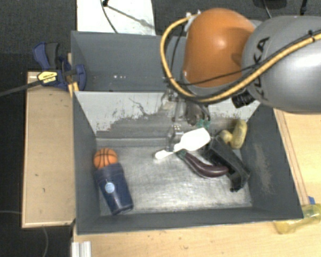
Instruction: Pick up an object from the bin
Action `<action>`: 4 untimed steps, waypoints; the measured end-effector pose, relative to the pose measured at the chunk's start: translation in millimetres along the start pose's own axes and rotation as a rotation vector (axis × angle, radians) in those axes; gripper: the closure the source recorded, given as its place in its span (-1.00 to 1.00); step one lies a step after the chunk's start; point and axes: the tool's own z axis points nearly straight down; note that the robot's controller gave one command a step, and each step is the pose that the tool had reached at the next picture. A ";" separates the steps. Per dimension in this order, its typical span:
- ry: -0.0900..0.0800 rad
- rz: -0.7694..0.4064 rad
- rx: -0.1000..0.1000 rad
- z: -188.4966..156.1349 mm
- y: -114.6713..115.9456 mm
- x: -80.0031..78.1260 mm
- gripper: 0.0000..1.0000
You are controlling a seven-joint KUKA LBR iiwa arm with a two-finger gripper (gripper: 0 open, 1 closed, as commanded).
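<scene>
Several small things lie in the grey bin. The robot's hand hangs low by the back wall, right over a white spoon that touches a purple eggplant. Spread or pressed together, I cannot tell. Well to the left, 1 small basketball rests against a blue cylinder.

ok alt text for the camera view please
The arm's pincer hangs low over a white spoon mid-bin, beside a dark purple curved piece and a black block. An orange ball and blue cylinder lie at the left.
</scene>
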 end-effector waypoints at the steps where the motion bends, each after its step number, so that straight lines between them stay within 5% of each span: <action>1: -0.003 -0.088 0.000 75.0 -34.7 2.0 -1.00; 2: 0.002 0.027 0.001 82.8 -63.0 2.0 -1.00; 3: 0.002 -0.038 0.001 88.9 -64.2 2.2 -1.00; 4: -0.002 -0.004 0.000 168.0 -52.0 -1.6 -1.00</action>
